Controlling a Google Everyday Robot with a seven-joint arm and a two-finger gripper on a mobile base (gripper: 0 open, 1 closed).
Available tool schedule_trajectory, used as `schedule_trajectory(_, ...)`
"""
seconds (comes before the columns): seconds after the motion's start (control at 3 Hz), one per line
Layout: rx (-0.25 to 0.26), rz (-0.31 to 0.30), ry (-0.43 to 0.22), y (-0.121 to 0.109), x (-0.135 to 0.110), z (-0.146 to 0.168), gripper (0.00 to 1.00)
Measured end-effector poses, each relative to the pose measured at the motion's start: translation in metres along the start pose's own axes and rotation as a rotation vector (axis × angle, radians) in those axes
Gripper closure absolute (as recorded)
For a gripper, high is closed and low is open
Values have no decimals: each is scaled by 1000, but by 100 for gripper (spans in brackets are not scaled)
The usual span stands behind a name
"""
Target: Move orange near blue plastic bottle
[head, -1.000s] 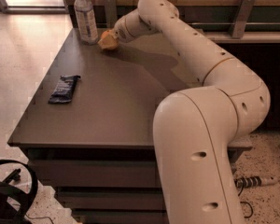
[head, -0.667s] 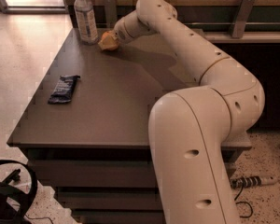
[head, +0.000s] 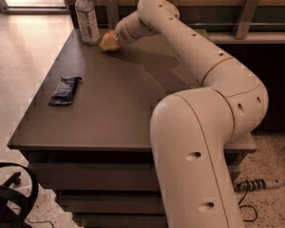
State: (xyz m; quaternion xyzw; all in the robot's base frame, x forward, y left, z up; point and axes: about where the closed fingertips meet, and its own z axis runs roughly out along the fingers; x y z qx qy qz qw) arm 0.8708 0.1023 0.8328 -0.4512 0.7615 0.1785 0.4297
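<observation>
Camera view, from behind the robot's big white arm [head: 199,80]. Arm stretches across the dark brown table [head: 118,108] to its far left corner. The gripper [head: 116,37] sits at the orange [head: 107,42], touching it. The wrist hides the claw, so I cannot tell whether it is spread or pinching the fruit. Orange is low at the tabletop, just right of the blue plastic bottle [head: 87,15], a narrow gap between them. Bottle upright, white cap on. A flat dark blue wrapper [head: 65,90] lies nearer, by the left edge, well apart from both. Grey power strip [head: 256,184] with cable on the speckled floor, lower right.
</observation>
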Motion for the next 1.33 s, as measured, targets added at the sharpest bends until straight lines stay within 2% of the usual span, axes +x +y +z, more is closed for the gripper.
schedule_trajectory(0.67, 0, 0, 0, 0, -1, 0, 15)
schedule_trajectory(1.0, -1, 0, 0, 0, -1, 0, 0)
schedule_trajectory(1.33, -1, 0, 0, 0, -1, 0, 0)
